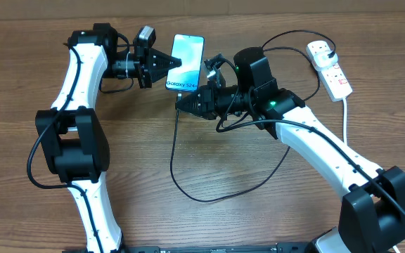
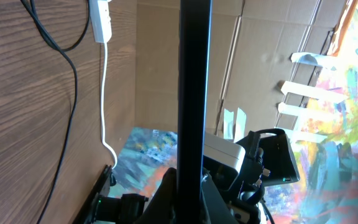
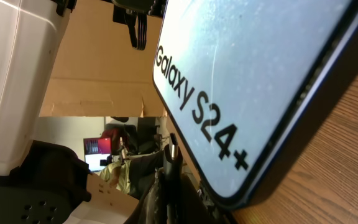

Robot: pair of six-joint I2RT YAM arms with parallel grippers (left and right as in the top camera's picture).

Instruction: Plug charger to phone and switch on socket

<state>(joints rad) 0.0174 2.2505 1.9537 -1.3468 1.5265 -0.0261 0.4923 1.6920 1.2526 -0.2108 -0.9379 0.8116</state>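
The phone (image 1: pixel 187 60), its blue-teal screen lit, is held tilted off the table. My left gripper (image 1: pixel 166 65) is shut on its left long edge; in the left wrist view the phone is a dark edge-on bar (image 2: pixel 194 87) between the fingers (image 2: pixel 191 196). My right gripper (image 1: pixel 187 103) is shut on the charger's connector (image 3: pixel 172 155), whose metal tip points up just beside the phone's bottom edge (image 3: pixel 260 81), a small gap apart. The black cable (image 1: pixel 188 190) loops over the table to a white adapter (image 1: pixel 319 49) on the socket (image 1: pixel 335 74).
The socket's thick white cord (image 1: pixel 346 119) runs down the right side, and the strip also shows in the left wrist view (image 2: pixel 101 22). A cardboard wall (image 2: pixel 166 62) stands behind the table. My white left arm (image 3: pixel 17 74) fills the left of the right wrist view.
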